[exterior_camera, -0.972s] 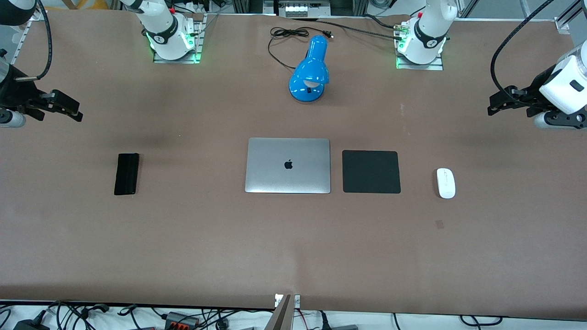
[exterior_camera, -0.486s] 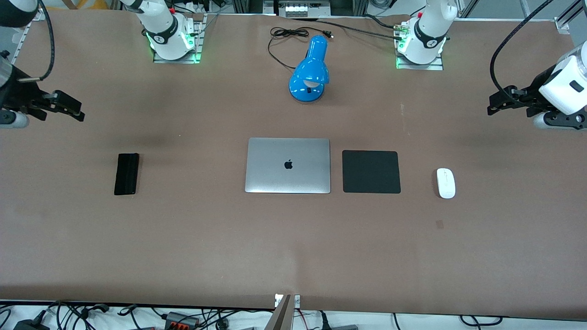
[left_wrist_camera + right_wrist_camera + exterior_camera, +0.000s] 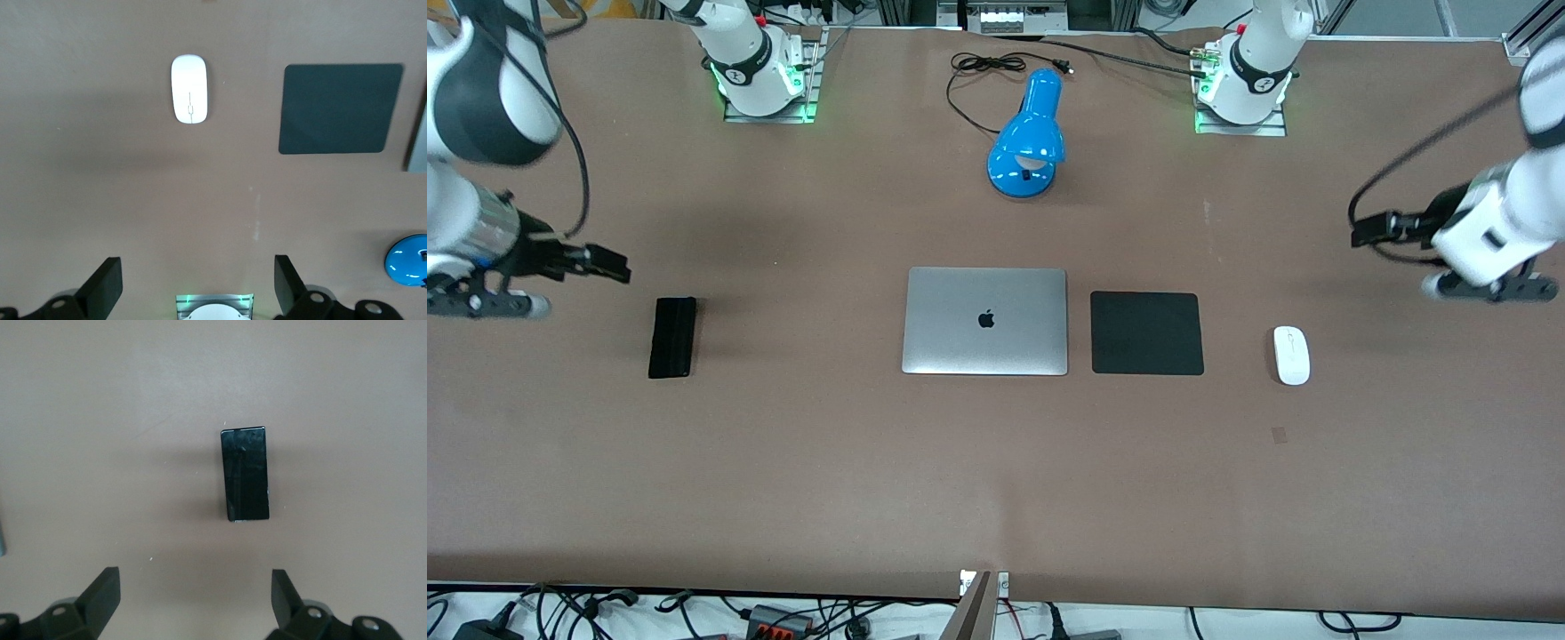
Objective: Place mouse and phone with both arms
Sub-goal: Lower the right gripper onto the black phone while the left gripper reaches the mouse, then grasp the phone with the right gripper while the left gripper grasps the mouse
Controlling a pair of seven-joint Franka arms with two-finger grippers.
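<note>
left gripper (image 3: 1369,229): swung in from the table's end, now up in the air at about 1 o'clock of the mouse (image 3: 1291,355), fingers wide apart
right gripper (image 3: 609,265): same deal, spread open, at roughly 11 o'clock of the phone (image 3: 671,337)
mouse: untouched beside the mouse pad (image 3: 1146,333)
phone: flat on the table toward the right arm's end
meaning: approach just kicking off, nothing grabbed yet

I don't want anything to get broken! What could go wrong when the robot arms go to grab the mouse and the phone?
1. The mouse is smooth and rounded, so it might slip out of the open left tool.
2. The phone lies flat on the table; the open right tool might scrape the table or fail to get under it.
3. The mouse pad sits right beside the laptop, so a carried mouse could bump it.
</note>
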